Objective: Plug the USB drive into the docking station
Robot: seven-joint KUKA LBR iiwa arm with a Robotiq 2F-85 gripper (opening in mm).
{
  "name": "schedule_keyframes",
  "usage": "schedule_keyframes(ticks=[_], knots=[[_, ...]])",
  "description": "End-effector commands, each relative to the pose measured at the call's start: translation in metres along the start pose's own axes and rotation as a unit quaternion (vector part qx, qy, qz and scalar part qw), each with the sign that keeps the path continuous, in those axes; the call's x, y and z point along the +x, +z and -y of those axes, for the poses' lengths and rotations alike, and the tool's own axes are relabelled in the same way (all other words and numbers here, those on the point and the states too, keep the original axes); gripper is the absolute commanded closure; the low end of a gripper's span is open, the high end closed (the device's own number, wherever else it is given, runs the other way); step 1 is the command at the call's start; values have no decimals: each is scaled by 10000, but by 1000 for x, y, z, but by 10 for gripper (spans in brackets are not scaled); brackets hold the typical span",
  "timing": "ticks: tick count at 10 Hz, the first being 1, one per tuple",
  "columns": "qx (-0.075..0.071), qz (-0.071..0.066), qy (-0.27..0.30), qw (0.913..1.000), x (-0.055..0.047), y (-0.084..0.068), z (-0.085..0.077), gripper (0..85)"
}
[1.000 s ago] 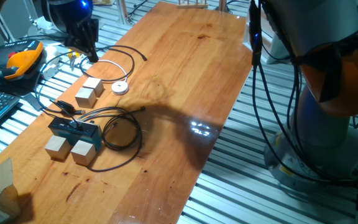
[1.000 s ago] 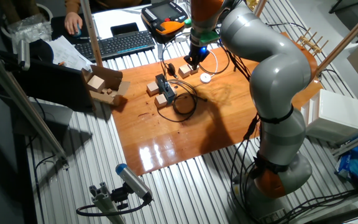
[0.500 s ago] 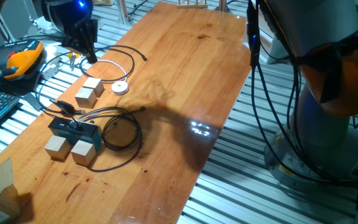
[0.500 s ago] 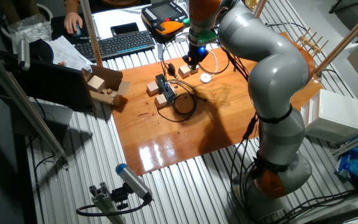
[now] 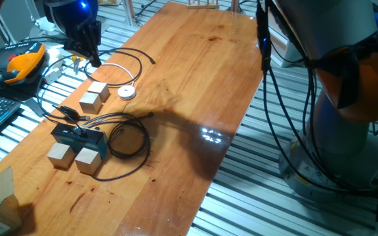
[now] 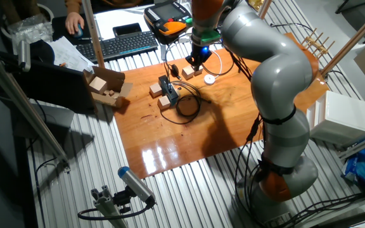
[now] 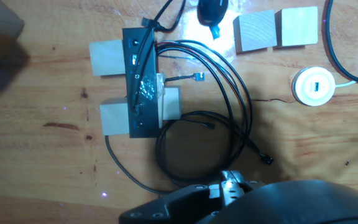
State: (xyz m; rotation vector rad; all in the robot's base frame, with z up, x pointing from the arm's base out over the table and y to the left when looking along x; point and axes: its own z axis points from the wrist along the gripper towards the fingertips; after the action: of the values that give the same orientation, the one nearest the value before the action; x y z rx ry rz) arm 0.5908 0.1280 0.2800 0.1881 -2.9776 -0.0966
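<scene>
The docking station (image 5: pixel 77 136) is a flat dark box lying between pale wooden cubes, with black cables plugged into it. It also shows in the hand view (image 7: pixel 138 81) and in the other fixed view (image 6: pixel 165 85). My gripper (image 5: pixel 95 59) hangs above the table's left part, close to the station. Its fingers stand close together. In the hand view the gripper (image 7: pixel 229 186) is a dark blur at the bottom edge, shut on nothing.
Two wooden cubes (image 5: pixel 94 97) sit next to a round white puck (image 5: pixel 126 92) on a white cable. Two more cubes (image 5: pixel 74 157) flank the station. Black cable loops (image 5: pixel 126 141) lie to its right. A keyboard and an orange pendant (image 5: pixel 21 65) lie off the table's left edge.
The arm has drifted very slightly to the left. Nothing on the table has moved.
</scene>
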Motion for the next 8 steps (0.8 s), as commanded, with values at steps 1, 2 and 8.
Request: schedule_keyframes(ticks=[1,2,8], knots=[[140,10,-78,9999,0,0,0,850],[131,57,-89,9999,0,0,0,850],[213,-18,-173,9996,0,0,0,850]])
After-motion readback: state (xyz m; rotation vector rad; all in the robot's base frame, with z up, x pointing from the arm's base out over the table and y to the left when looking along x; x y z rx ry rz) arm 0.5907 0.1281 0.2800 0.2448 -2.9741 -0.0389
